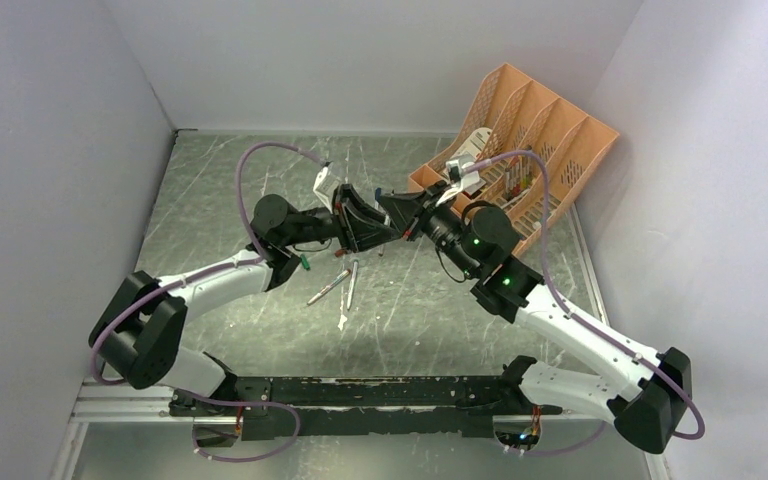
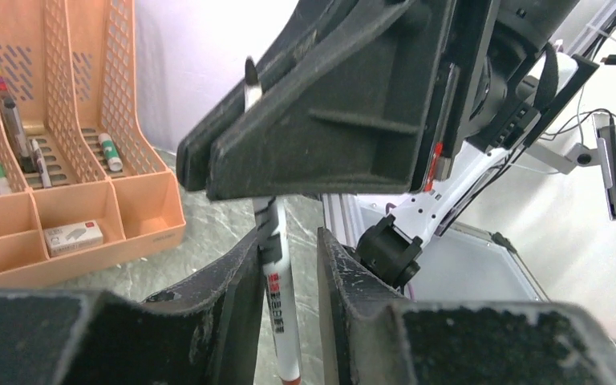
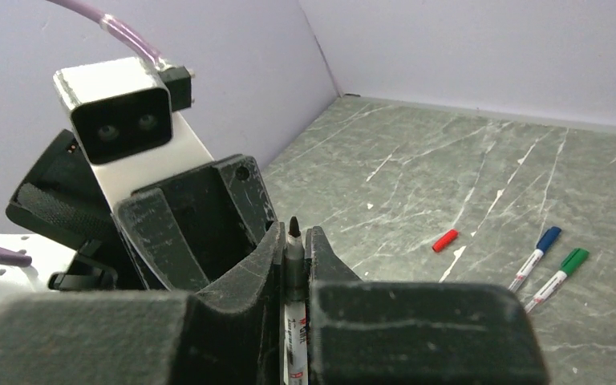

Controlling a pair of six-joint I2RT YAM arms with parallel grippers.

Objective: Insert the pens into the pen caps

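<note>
A whitish pen (image 2: 279, 277) with a red end and a bare dark tip (image 3: 294, 228) hangs above the table between both grippers. My right gripper (image 3: 294, 234) is shut on its tip end, and the nib pokes out past the fingers. My left gripper (image 2: 289, 237) stands open around the barrel: the pen leans on the left finger (image 2: 237, 281), and a gap shows at the right finger. A red pen cap (image 3: 445, 240) lies loose on the table. A blue-capped pen (image 3: 536, 255) and a green-capped pen (image 3: 560, 273) lie side by side near it.
An orange mesh organiser (image 1: 540, 140) stands at the back right with bunched pens and a small box in its compartments (image 2: 72, 233). Two pens (image 1: 340, 285) lie on the table below the grippers. Grey walls close in the left, back and right sides.
</note>
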